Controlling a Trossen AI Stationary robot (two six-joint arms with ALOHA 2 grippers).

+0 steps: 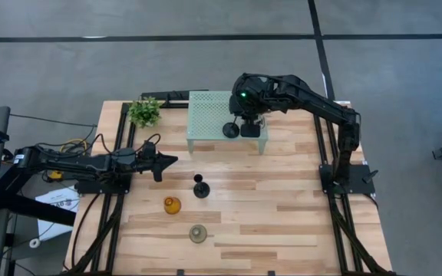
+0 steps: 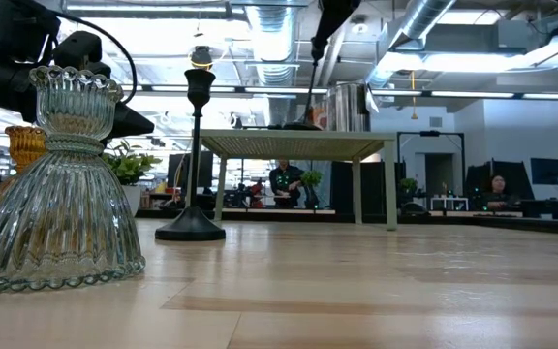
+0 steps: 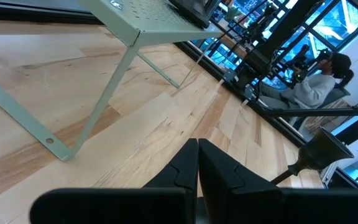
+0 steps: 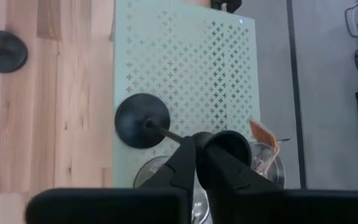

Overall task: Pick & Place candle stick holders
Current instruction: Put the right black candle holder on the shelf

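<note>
Right now the right gripper (image 4: 196, 152) sits directly above the green rack (image 1: 206, 107), fingers narrowly pinching the stem top of 1 black candle holder (image 4: 143, 121), which stands upright, long axis vertical, on the rack's near edge. Left gripper (image 1: 169, 161), closed and empty, waits far off.

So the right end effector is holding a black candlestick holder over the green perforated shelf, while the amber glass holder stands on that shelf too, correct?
Not quite: the amber glass holder stands on the wooden table, per the high view. The right end effector is at the black candlestick holder on the green perforated shelf.

Overhead, table-level, two wrist views; shared shelf (image 1: 213, 111)
</note>
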